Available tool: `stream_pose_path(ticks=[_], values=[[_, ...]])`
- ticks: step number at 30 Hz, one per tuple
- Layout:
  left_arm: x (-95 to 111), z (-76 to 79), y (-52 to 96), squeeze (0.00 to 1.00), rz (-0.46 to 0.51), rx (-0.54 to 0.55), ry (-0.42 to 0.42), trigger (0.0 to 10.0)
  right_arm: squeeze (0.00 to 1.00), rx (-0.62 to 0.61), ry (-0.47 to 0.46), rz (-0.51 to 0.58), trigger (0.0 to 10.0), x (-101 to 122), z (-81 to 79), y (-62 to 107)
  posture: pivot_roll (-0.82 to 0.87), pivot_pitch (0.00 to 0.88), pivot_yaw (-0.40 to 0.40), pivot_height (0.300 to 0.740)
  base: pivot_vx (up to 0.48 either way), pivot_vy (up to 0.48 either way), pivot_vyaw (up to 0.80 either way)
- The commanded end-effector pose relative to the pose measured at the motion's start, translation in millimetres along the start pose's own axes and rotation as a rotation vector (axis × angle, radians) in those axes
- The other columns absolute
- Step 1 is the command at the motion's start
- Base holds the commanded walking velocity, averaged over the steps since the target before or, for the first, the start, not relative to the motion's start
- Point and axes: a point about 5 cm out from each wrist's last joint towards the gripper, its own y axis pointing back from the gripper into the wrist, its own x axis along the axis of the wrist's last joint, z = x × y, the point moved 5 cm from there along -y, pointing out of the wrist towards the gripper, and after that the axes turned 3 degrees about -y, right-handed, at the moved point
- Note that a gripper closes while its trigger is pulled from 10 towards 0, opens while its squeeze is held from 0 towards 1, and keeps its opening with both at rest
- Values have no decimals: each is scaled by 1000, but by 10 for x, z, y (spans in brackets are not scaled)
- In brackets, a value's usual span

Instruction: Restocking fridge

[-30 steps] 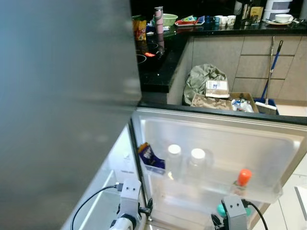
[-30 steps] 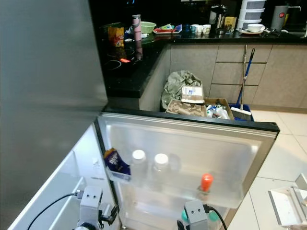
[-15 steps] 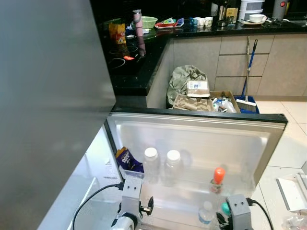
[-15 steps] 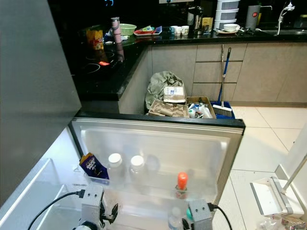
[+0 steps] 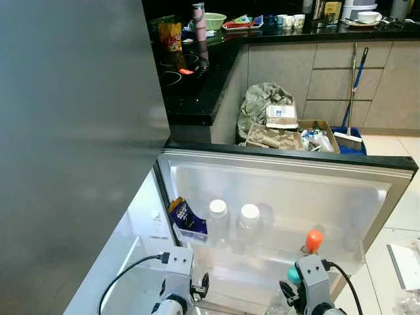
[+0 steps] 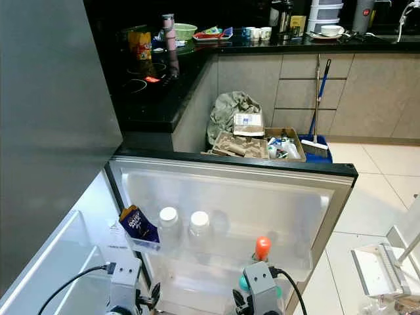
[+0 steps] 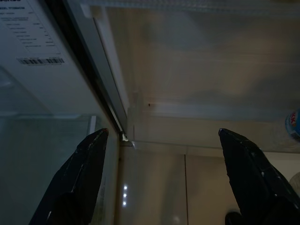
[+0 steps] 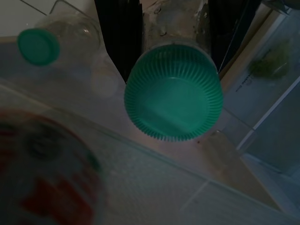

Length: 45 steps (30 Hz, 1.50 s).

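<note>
- My right gripper (image 8: 176,56) grips a bottle with a green cap (image 8: 172,96) between its fingers, low by the open fridge door (image 5: 289,197), ready to shelve it
- My left gripper (image 7: 164,183) hangs wide open, holding nothing, near the door hinge so it stays clear
- Two white-capped bottles (image 5: 230,220) already stand in the door rack

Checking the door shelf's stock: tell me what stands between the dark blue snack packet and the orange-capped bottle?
Two clear bottles with white caps stand side by side between the dark blue snack packet and the orange-capped bottle, seen in both eye views.
</note>
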Motion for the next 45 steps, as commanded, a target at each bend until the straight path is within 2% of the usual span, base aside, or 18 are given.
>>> stream_pose_path(ticks=[1,8,11,17,22,26,31,42,45], values=[[-75,-98,48,0,-20,25,-13,10000,0,39,30,34,10000,101,-79,-41,20,120,31,710,0,0,0],[-97,-94,65,0,-22,25,-13,10000,0,70,22,77,10000,181,-123,-47,18,121,38,700,0,0,0],[-83,-80,59,0,-21,18,-20,10000,0,92,56,79,10000,203,-168,-60,18,114,42,700,0,0,0],[-9,-87,32,0,-4,13,-35,10000,0,133,103,162,10000,358,-266,-73,29,101,45,671,0,0,0],[23,-106,30,0,5,5,-48,10000,0,139,142,201,10000,466,-311,-95,27,95,52,671,0,0,0],[45,-83,21,0,9,-11,-48,10000,0,119,134,245,10000,546,-284,-86,22,82,68,661,0,0,0],[49,-46,10,0,9,-27,-52,10000,0,108,147,256,10000,556,-275,-78,17,74,74,646,0,0,0],[82,-16,-19,0,12,-46,-60,10000,0,96,177,260,10000,574,-264,-78,17,58,79,646,0,0,0],[91,-18,-21,0,14,-50,-63,10000,0,98,184,287,10000,618,-271,-75,18,59,79,631,0,0,0]])
